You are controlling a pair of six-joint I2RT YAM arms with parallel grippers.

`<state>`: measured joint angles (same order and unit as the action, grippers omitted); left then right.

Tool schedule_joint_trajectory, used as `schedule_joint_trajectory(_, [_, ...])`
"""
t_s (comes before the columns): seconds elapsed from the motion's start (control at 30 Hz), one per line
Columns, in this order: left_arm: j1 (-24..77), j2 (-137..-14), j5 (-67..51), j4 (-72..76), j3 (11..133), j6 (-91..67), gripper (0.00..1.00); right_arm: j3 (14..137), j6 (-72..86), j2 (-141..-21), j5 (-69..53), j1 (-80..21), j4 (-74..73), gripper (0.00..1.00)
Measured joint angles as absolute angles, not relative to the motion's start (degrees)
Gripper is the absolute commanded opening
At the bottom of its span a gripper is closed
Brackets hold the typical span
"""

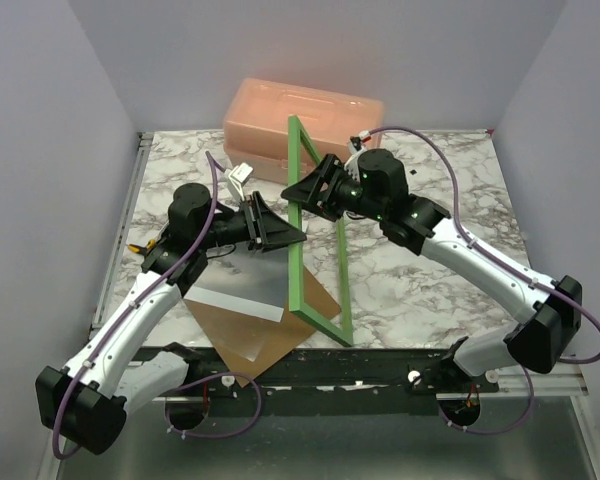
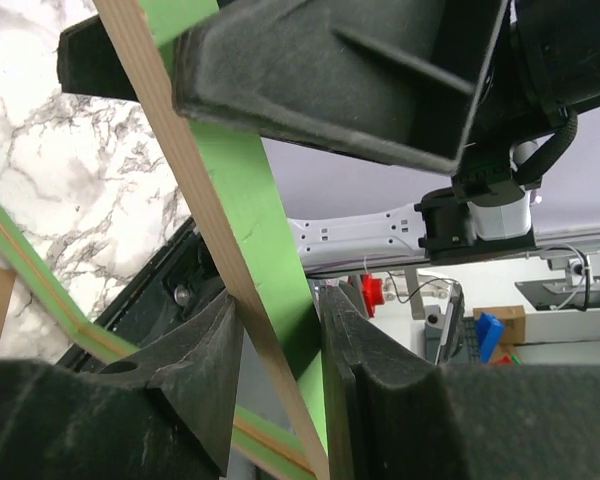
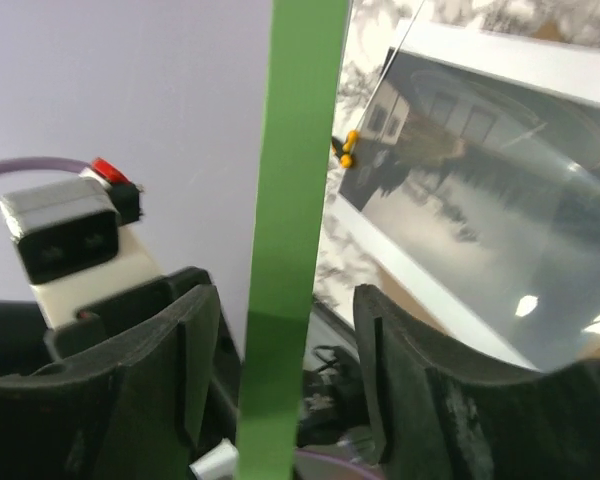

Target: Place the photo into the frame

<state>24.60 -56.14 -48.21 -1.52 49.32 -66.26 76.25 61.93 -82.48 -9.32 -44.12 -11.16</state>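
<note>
The green frame (image 1: 295, 280) is held up in the air, tilted, above the middle of the table. My left gripper (image 1: 288, 234) is shut on one of its side bars; in the left wrist view the bar (image 2: 250, 230) sits pinched between the fingers of my left gripper (image 2: 280, 310). My right gripper (image 1: 310, 190) is open around the frame higher up. In the right wrist view the green bar (image 3: 290, 230) passes between the fingers of my right gripper (image 3: 285, 295) with gaps on both sides. The photo (image 1: 238, 285) lies flat left of the frame and shows in the right wrist view (image 3: 480, 230).
A brown backing board (image 1: 265, 340) lies under the photo near the front edge. A peach plastic box (image 1: 300, 115) stands at the back, just behind the frame's top corner. Grey walls close in the table's sides and back.
</note>
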Motion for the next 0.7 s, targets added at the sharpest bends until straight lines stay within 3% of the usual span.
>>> schedule_joint_trajectory(0.1, [24.88, -56.71, -47.66, -3.4, 52.9, -65.04, 0.0, 76.82, 60.05, -81.06, -8.34, -43.38, -11.84, 0.9])
schedule_joint_trajectory(0.2, [24.88, -56.75, -47.27, -3.29, 55.33, -64.75, 0.0, 78.32, 58.26, -79.68, -7.31, -42.37, -13.69, 0.99])
schedule_joint_trajectory(0.47, [24.88, -56.77, -46.59, -3.9, 58.37, -65.93, 0.0, 81.49, 55.99, -76.53, -6.28, -39.16, -17.41, 1.0])
schedule_joint_trajectory(0.7, [25.17, -57.12, -40.47, -20.56, 68.73, -56.45, 0.0, 81.65, 56.05, -76.51, -7.73, -38.81, -18.13, 1.0])
